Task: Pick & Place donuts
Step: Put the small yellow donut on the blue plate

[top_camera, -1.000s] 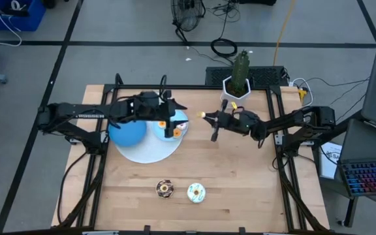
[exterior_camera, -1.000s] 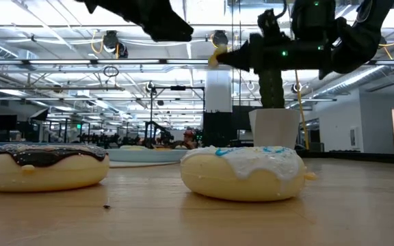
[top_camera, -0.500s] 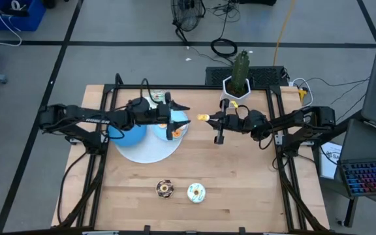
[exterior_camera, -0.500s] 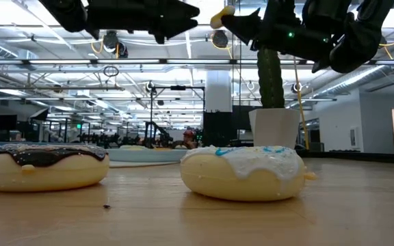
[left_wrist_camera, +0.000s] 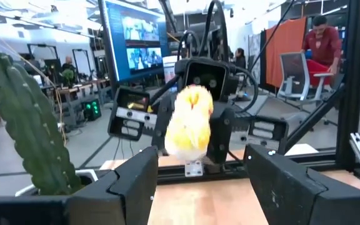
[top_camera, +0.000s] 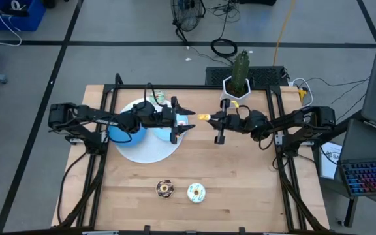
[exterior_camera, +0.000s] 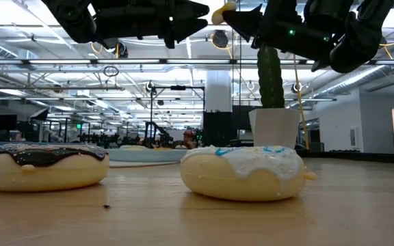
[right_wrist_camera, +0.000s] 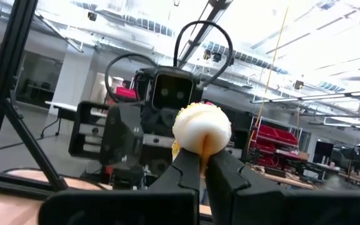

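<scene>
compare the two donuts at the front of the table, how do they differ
The chocolate donut has dark brown icing with small sprinkles; the white donut has white icing with blue marks. The chocolate donut lies left of the white donut in the high view. Both lie flat on the table, apart.

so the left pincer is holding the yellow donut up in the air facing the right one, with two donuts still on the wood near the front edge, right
Not quite: the right pincer holds the small yellow-iced toy ring donut, shut on it, as the right wrist view shows. The left pincer faces it, open and empty. The chocolate-iced donut and white-iced donut do lie on the wooden table.
</scene>
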You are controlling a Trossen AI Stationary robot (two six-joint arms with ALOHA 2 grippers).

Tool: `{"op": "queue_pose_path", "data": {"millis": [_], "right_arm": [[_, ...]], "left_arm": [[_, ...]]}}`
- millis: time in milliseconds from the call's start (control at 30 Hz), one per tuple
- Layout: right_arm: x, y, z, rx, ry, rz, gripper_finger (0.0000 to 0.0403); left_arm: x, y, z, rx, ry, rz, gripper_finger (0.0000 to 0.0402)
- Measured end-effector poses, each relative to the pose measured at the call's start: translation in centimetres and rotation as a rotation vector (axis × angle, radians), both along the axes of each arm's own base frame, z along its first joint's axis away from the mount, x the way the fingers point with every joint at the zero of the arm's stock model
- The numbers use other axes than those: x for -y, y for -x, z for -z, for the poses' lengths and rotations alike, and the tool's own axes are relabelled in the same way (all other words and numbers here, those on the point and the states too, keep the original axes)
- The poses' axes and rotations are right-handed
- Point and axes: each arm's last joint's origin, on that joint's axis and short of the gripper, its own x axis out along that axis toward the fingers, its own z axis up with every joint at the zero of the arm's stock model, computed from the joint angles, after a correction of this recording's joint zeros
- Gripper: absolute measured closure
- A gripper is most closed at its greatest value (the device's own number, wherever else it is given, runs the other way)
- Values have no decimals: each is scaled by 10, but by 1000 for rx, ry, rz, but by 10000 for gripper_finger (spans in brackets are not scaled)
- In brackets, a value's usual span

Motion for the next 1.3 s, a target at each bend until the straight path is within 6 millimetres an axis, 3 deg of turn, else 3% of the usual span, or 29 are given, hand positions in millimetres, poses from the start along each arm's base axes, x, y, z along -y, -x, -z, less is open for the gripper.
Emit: {"op": "queue_pose_path", "data": {"millis": [133, 467, 1133, 1300], "right_arm": [[0, 0, 0, 5, -12, -8, 403], [-3, 0, 0, -5, 3, -56, 403], [-3, -1, 0, -4, 3, -54, 403], [-3, -1, 1, -11, 1, -53, 395]], "left_arm": [[0, 0, -1, 17, 15, -4, 158], [-4, -17, 18, 70, 19, -20, 158], [-3, -23, 8, 91, 30, 9, 158], [-3, -23, 8, 91, 30, 9, 202]]}}
